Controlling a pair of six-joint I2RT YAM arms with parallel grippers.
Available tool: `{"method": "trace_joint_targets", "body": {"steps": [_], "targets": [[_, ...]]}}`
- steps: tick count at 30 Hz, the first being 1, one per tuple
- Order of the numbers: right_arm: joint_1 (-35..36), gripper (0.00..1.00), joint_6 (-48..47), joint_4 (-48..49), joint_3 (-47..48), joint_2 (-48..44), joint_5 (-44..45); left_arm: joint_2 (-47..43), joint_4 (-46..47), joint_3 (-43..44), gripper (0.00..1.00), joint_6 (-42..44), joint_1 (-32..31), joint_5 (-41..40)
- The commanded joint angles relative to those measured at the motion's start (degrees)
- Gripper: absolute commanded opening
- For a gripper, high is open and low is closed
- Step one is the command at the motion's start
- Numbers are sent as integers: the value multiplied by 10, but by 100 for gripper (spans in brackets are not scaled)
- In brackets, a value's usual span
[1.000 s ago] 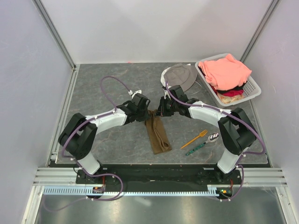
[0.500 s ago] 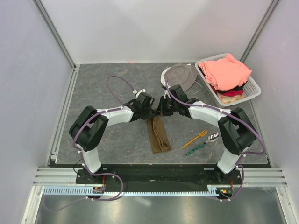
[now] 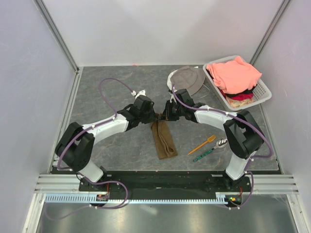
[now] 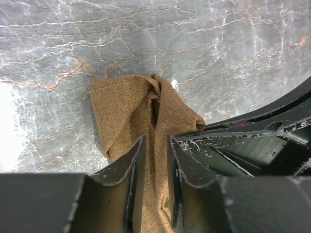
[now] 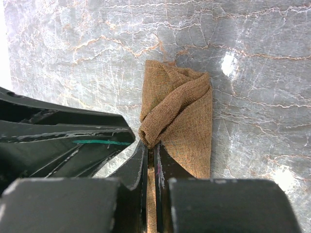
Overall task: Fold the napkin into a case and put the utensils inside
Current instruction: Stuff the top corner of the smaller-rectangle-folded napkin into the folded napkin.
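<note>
The left arm has swung its elbow back out toward the worktop's (image 3: pixel 109 87) left edge, and the left gripper (image 4: pixel 156 145) has let go: its jaws, pinched tight a second ago, now stand apart. The napkin (image 4: pixel 129 104) runs up through that gap as a narrow band, then spreads past the fingertips into a rumpled, peaked fold lying on the marbled surface. Whether the pads still brush the cloth, the wrist view does not settle.

Over on the other side, the right gripper (image 5: pixel 151 145) has not budged. Its jaws are pressed together on a bunched corner of the napkin (image 5: pixel 187 109), the weave gathered into a knot right at the fingertips and fanning out beyond them.

From above, both grippers meet at the far end of the napkin (image 3: pixel 164 140), which lies as a narrow brown strip near the middle of the worktop, its length running toward the near edge, in the same spot as before. To its right, toward the near right corner, the orange fork (image 3: pixel 202 144) and the green patterned utensil (image 3: pixel 204 155) sit side by side, unmoved. A grey hat (image 3: pixel 187 77) lies toward the far edge, and a white basket (image 3: pixel 265 91) of pink clothes (image 3: pixel 235 73) fills the far right corner.
</note>
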Motion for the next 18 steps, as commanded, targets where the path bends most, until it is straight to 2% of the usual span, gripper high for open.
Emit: {"method": "trace_joint_targets", "body": {"steps": [1,7,18], "targets": [[-1,0,8,27,4,5,-6,29,-27,29,31,55,3,-19],[-1,0,10,29,4,6,-13,77,-32,59,32,109,-12,-80],[-1,0,9,29,2,14,-20,93,-30,74,34,149,-49,-166]]}}
